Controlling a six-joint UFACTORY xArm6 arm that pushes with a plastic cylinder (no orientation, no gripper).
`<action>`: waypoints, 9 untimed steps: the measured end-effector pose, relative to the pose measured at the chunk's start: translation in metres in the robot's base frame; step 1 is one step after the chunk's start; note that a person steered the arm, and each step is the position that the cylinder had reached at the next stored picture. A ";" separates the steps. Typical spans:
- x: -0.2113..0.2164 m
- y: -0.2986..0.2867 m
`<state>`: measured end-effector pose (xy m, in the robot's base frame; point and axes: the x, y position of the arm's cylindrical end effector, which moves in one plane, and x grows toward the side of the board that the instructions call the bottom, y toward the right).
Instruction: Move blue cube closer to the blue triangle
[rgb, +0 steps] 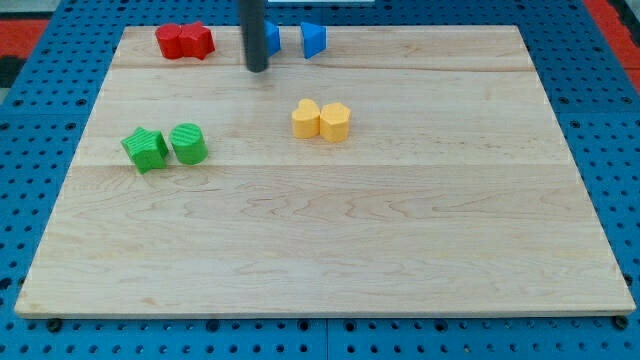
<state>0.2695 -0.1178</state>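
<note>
The blue cube (272, 38) sits near the view's top, partly hidden behind my rod. The blue triangle (314, 39) lies just to its right with a small gap between them. My tip (257, 68) rests on the board just below and left of the blue cube, close to it; whether it touches the cube I cannot tell.
Two red blocks (185, 41) sit together at the top left. A green star (145, 149) and a green cylinder (188, 144) stand at the left. Two yellow blocks (321, 120) sit together near the middle. The wooden board (320, 250) lies on a blue pegboard.
</note>
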 end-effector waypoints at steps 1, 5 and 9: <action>-0.026 -0.045; -0.074 0.003; -0.064 0.019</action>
<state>0.2056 -0.0992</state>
